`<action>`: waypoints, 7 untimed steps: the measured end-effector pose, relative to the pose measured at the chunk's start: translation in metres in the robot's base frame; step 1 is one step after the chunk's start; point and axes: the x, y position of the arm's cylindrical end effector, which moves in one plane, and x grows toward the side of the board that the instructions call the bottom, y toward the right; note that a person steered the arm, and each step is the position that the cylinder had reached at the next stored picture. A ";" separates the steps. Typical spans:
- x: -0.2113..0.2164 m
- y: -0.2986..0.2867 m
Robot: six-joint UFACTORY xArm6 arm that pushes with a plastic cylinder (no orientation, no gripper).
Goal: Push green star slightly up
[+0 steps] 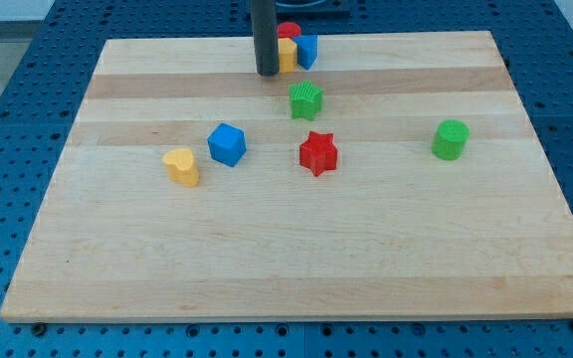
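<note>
Sitting on the wrong side for an upward push: my tip (267, 74) resting at the far edge of the board (117, 268), bare rod with no jaws to open or close, touching nothing. Lying just nearer and slightly right of it, the green star (306, 100), near the board's far middle, with the red star (318, 153) nearer still. Probably needing a loop round to the star's near side.

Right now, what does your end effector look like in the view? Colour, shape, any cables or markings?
A straight, dark grey to black cylindrical rod coming down from the view's top edge, plain and smooth, with faint vertical sheen. No cables, labels or markings show. My tip is a flat blunt end, same width as the shaft. The arm above it is out of frame.
</note>
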 end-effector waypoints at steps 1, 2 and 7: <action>0.016 -0.002; 0.062 -0.003; 0.088 0.076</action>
